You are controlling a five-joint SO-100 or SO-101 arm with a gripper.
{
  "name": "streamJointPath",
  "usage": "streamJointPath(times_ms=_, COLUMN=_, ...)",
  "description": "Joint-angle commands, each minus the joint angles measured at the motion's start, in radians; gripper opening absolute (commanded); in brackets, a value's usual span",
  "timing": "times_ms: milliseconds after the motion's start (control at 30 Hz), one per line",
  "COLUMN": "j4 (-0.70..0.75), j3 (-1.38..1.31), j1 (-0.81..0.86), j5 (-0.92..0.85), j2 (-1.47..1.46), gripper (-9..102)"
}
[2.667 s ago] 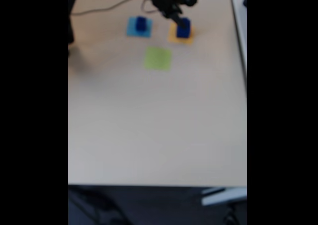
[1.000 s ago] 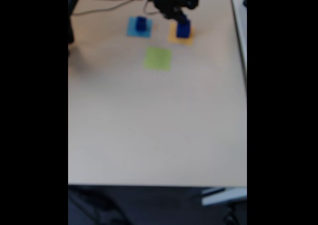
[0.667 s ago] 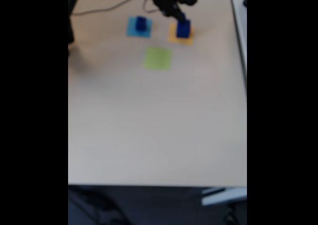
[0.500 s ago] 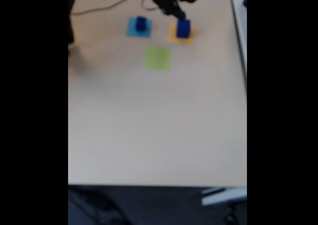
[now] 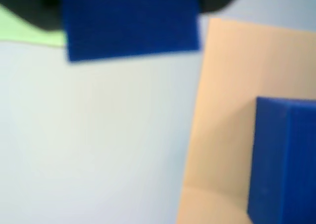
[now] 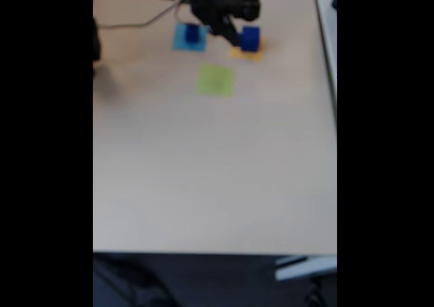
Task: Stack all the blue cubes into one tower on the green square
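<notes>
Gripper (image 6: 227, 34) at the far end of the table (image 6: 217, 171), closed on a blue cube (image 5: 131, 21) in the wrist view. Another blue cube (image 6: 250, 38) sits on the orange square (image 5: 237, 85), a third (image 6: 193, 33) on the light-blue square (image 6: 180, 41). Green square (image 6: 215, 80) lies bare just nearer; wide open tabletop beyond it.

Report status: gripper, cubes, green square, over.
Gripper shut on a blue cube, off the table. Another cube on the orange square. Green square bare, path clear.
</notes>
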Motion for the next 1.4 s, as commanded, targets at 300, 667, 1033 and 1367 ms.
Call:
streamJointPath(times_ms=300, j4=-0.218, j3=0.239, j1=0.031, j5=0.003, j2=0.170, gripper=0)
streamJointPath(times_ms=667, j4=-0.377, j3=0.420, j1=0.074, j5=0.005, j2=0.190, gripper=0)
streamJointPath(times_ms=1033, j4=-0.494, j3=0.531, j1=0.110, j5=0.025, j2=0.153, gripper=0)
streamJointPath(times_ms=1367, j4=-0.580, j3=0.584, j1=0.112, j5=0.051, j2=0.109, gripper=0)
